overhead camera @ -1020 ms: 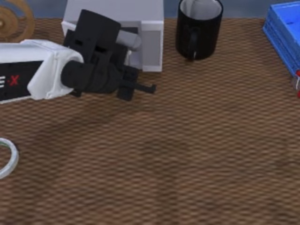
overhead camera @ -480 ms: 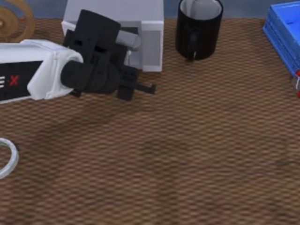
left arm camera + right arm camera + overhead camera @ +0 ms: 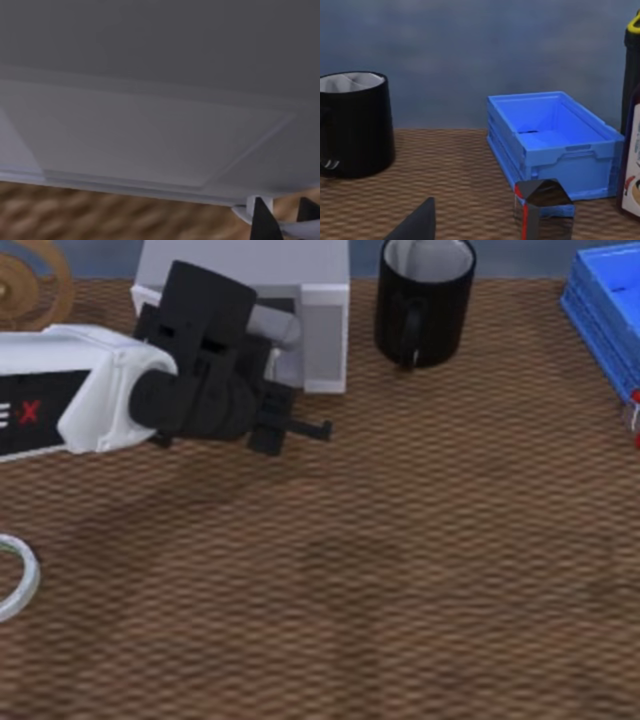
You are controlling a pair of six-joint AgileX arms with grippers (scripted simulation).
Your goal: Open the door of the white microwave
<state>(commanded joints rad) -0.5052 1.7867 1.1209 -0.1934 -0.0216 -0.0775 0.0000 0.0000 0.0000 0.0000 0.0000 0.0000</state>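
The white microwave (image 3: 250, 262) stands at the table's back left. My left gripper (image 3: 305, 426) is right in front of its door (image 3: 292, 358), and the arm hides most of the front. In the left wrist view the door's grey window (image 3: 150, 135) fills the picture. The slim white handle (image 3: 287, 226) runs between my left gripper's (image 3: 284, 217) two black fingertips, one in front of the bar and one behind it, shut on it. The right arm is out of the top view. In its wrist view my right gripper (image 3: 477, 235) shows a single finger (image 3: 420, 222) far to one side, holding nothing.
A black mug (image 3: 424, 300) stands just right of the microwave. A blue crate (image 3: 605, 310) sits at the back right, with a dark red-striped box (image 3: 542, 210) and a bottle (image 3: 630, 125) near it. A wooden disc (image 3: 30, 280) and a white ring (image 3: 15, 575) lie at the left edge.
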